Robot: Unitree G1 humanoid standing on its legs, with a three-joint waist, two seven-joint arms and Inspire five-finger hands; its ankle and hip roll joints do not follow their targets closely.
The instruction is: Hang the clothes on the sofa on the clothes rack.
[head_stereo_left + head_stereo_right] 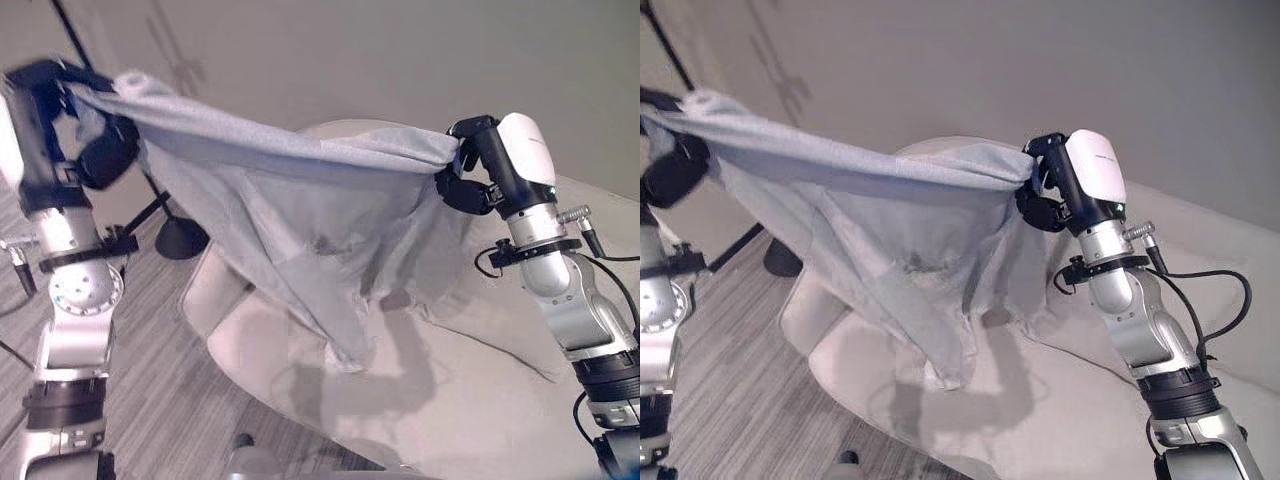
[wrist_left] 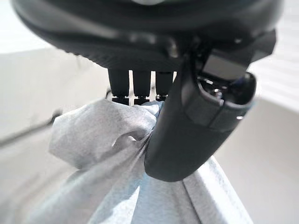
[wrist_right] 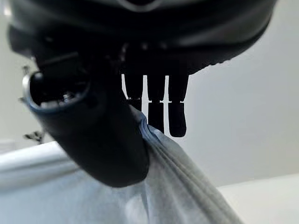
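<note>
Grey garment (image 1: 300,210) is held stretched in the air above the beige sofa (image 1: 450,390), its lower part hanging toward the seat. One top corner is pinched by left hand (image 1: 95,150), raised high; the other is clamped between thumb and fingers (image 3: 159,109) of right hand (image 1: 465,175), slightly lower. A black stand base (image 1: 180,238) is seen on the floor behind.

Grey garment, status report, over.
Left hand and right hand both pinch the light grey cloth garment. Stretched above the beige sofa. Nothing in the way.
</note>
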